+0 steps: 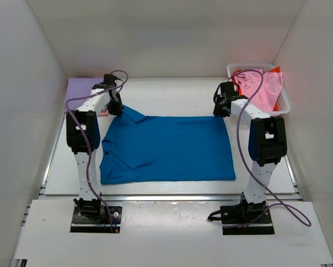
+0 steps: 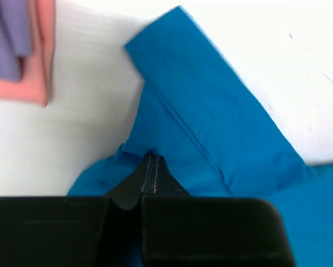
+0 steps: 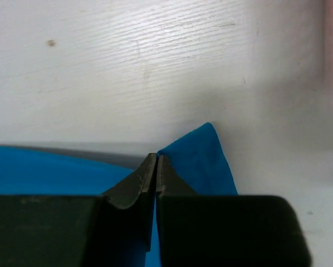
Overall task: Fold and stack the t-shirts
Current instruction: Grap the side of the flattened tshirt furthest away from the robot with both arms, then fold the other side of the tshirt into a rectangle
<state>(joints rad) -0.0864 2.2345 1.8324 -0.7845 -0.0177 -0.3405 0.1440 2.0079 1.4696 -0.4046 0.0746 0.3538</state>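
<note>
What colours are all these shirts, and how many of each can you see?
blue shirt: 1
lavender shirt: 1
salmon shirt: 1
pink shirt: 1
orange-red shirt: 1
Total: 5

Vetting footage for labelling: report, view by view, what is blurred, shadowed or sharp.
Top external: evenly lit, with a sharp blue t-shirt. Left wrist: the left end effector is a dark blur up close, and the cloth is slightly soft. Right wrist: the right end effector is equally blurred, the table grain is crisp, and a grey shadow lies beside the shirt corner.
</note>
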